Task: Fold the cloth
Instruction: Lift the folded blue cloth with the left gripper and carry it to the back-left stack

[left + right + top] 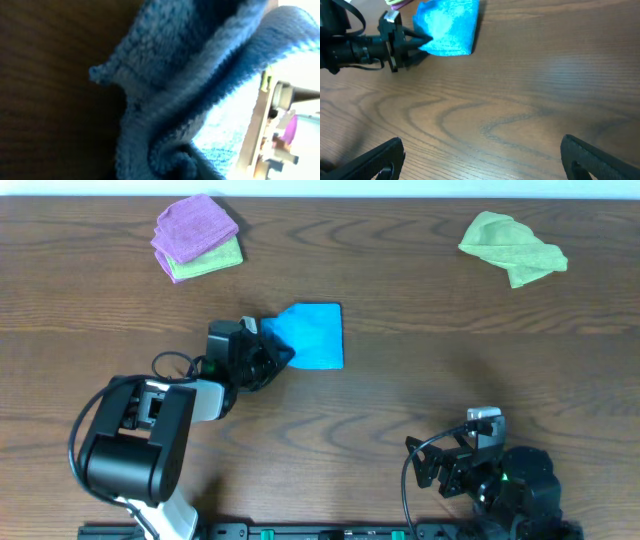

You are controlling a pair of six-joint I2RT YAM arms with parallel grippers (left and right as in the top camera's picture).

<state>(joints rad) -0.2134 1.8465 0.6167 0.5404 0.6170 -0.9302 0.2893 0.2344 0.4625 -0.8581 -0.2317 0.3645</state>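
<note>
Nearest the overhead lens, the left arm [135,440] is reaching forward across the wooden table [500,360]. Well beyond and to the left of its fingertips, a folded purple cloth [195,225] is resting on a folded green cloth [212,262]. The left gripper [285,352] is lying low over the table, and its fingers are pinching the near left edge of the blue cloth [315,335]. In the left wrist view this fabric is bunching in thick folds directly ahead of the fingers and filling most of the picture. The rest of the blue cloth is lying flat as a rough rectangle, extending away from the left fingertips. The right gripper [482,145] is hovering above bare wood with its fingers [375,160] spread wide and holding nothing. The blue cloth is sitting well ahead of them and to their left. A crumpled green cloth [512,245] is lying far beyond the right fingers, near the table's far edge.
</note>
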